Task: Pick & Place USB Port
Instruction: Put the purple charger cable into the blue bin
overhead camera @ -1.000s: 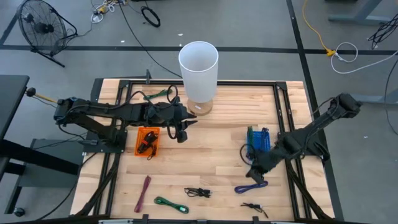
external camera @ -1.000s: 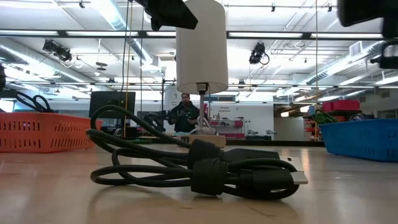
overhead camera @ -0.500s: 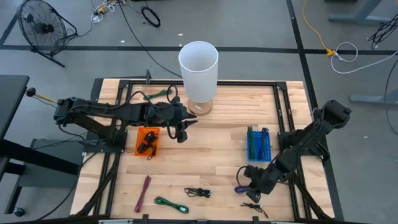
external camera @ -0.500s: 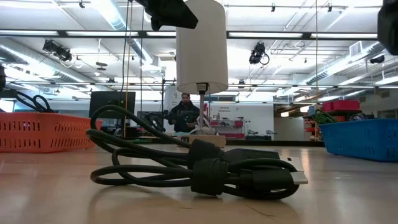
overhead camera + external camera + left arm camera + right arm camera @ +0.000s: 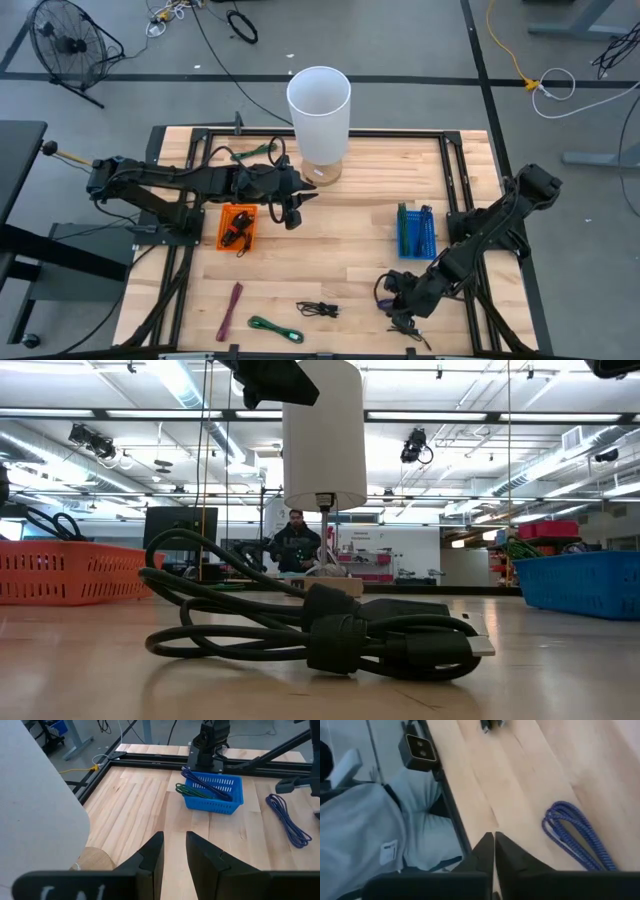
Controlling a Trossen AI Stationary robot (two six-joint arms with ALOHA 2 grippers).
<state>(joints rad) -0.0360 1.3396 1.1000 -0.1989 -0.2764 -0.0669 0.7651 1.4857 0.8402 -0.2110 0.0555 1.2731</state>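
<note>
Several coiled cables lie on the wooden table (image 5: 340, 240): a blue one (image 5: 575, 837), a black one (image 5: 318, 309) that fills the low view's foreground (image 5: 330, 630), a green one (image 5: 272, 327), a purple one (image 5: 231, 310) and a small black one (image 5: 408, 332). My right gripper (image 5: 398, 300) hovers low near the table's near edge, shut and empty, with the blue cable beside its fingers (image 5: 494, 845). My left gripper (image 5: 293, 212) waits by the white cylinder (image 5: 319, 110), open with a narrow gap (image 5: 174, 851), holding nothing.
A blue basket (image 5: 415, 232) with cables in it stands right of centre, and an orange basket (image 5: 238, 227) with a black cable stands left of centre. The tall white cylinder stands at the far edge on a round wooden base. Bare wood lies between the baskets.
My right gripper has moved from beside the blue basket toward the table's near edge and a little to the left, ending over the blue cable's place. My left arm has kept still.
</note>
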